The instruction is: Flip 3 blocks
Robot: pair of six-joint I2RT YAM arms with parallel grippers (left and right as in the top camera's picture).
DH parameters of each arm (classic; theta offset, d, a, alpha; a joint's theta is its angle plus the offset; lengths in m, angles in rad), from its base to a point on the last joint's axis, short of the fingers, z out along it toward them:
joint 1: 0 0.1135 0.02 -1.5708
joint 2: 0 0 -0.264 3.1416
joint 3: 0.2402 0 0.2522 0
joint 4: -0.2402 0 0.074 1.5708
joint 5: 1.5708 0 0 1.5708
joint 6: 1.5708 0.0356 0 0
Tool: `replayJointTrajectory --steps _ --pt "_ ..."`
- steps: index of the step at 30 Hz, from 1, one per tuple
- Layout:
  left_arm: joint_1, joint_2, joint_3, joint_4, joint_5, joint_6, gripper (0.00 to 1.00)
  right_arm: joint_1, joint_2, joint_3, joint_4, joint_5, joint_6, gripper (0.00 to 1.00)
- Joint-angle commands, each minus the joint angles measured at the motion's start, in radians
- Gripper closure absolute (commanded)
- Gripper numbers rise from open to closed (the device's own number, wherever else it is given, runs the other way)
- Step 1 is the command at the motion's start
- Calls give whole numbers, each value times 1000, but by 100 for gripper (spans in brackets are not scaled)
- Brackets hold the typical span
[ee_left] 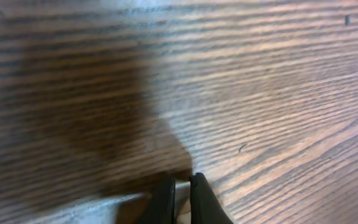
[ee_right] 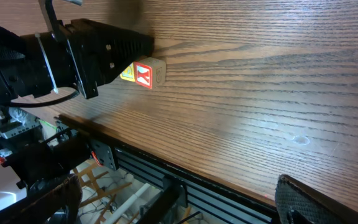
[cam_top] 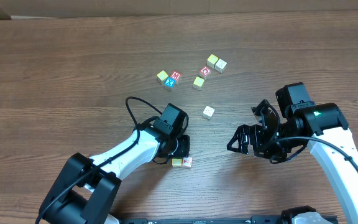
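Observation:
Two blocks lie side by side near the table's front edge: a yellow-faced block (cam_top: 177, 162) and a red-framed "K" block (cam_top: 187, 162). My left gripper (cam_top: 180, 153) hangs shut just behind and above them, nothing between its fingers. The left wrist view shows only its closed fingertips (ee_left: 165, 198) over the wood. From the right wrist view the "K" block (ee_right: 145, 73) shows, with the yellow one (ee_right: 128, 73) half hidden behind the left gripper (ee_right: 98, 50). A white-faced block (cam_top: 208, 112) sits alone mid-table. My right gripper (cam_top: 244, 140) stands wide open and empty to the right.
A cluster sits further back: a yellow cube (cam_top: 162, 76), red "M" (cam_top: 175, 76) and blue "X" (cam_top: 170, 82) cubes, a red "O" cube (cam_top: 205, 71), and three pale yellow cubes (cam_top: 199, 81) (cam_top: 212, 60) (cam_top: 220, 65). The table's front edge (ee_right: 185, 163) runs close by.

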Motion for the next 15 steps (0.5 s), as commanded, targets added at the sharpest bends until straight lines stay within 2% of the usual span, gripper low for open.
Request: replayJointTrajectory --steps 1,3,4,5,6,7,10,15 --pt "4 16 2 25 11 28 96 4 -10 27 3 -1 -7 0" --pt "4 16 20 36 8 28 94 4 -10 27 3 -1 -7 0" --pt "4 16 34 39 7 28 88 4 -10 27 3 0 -7 0" --pt "5 16 52 39 3 28 77 4 -10 27 3 -1 -7 0" --pt "5 16 75 38 0 31 60 4 -10 27 3 -1 -7 0" --pt "5 16 100 39 0 47 54 4 -10 27 3 -1 -7 0" --pt "5 16 184 31 -13 107 44 4 -10 27 3 -1 -7 0" --pt "5 30 307 27 -62 209 34 4 -10 27 2 -1 -6 0"
